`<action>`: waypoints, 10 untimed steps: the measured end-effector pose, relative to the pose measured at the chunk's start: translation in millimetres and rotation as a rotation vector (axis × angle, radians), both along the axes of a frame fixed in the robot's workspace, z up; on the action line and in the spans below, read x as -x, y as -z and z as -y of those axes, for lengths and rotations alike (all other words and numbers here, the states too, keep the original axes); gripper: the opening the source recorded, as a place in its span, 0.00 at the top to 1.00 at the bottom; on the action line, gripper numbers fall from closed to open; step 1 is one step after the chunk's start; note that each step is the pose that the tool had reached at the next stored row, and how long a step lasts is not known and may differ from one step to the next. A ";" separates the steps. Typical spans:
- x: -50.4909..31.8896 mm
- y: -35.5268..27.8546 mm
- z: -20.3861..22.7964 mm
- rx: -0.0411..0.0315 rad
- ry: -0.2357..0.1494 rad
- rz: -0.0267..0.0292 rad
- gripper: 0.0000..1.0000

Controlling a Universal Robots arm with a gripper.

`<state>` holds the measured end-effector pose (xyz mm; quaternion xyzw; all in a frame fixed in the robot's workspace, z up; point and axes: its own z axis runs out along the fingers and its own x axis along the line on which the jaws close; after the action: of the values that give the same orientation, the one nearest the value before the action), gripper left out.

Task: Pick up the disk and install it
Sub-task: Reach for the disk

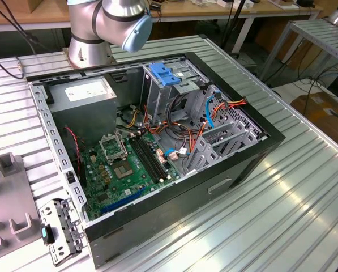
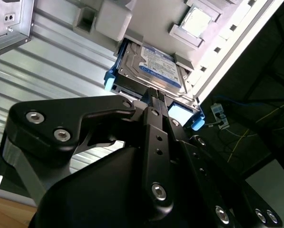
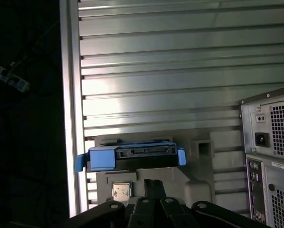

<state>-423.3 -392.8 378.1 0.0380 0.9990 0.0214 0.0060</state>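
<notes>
In the exterior view the computer case [image 1: 270,136] lies open on the ribbed desk [image 1: 282,226]. Its motherboard [image 1: 129,164] is bare, and a blue latch [image 1: 166,75] sits on top of the drive cage [image 1: 157,99]. The arm [image 1: 109,22] rises behind the case, and part of a grey holder [image 1: 13,195] sits on the desk at the exterior view's left.

In the second wrist view the disk [image 2: 156,66] stands on edge in the holder [image 2: 146,19], its label facing the camera, with blue rails [image 2: 110,78] on its 2 sides. The black jaws point at its near edge, drawn close together and holding nothing (whether they touch that edge I cannot tell).

In the first wrist view the disk [image 3: 132,156] shows edge-on, seated in the holder [image 3: 194,187]. The jaws are just short of it, and the back of the case [image 3: 270,156] stands near.

The pick-up looks to be the step in hand, and it is not yet made. A grasp, I judge, calls for the jaws to spread wider than the disk and close squarely on its sides.
</notes>
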 end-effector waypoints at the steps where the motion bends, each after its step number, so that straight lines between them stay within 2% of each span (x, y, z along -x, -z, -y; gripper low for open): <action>1: 1.3 0.0 0.0 0.0000 0.000 -0.0001 0.89; 4: 7.1 0.1 0.0 -0.0001 0.000 0.0000 0.89; 7: 16.9 0.2 -0.4 0.0001 0.000 -0.0001 0.89; 9: 21.6 0.5 -7.2 0.0002 0.000 0.0000 0.89; 10: 24.1 1.5 -12.9 0.0068 0.000 0.0002 0.89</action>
<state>-447.4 -379.8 376.6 0.0381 0.9991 0.0180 0.0062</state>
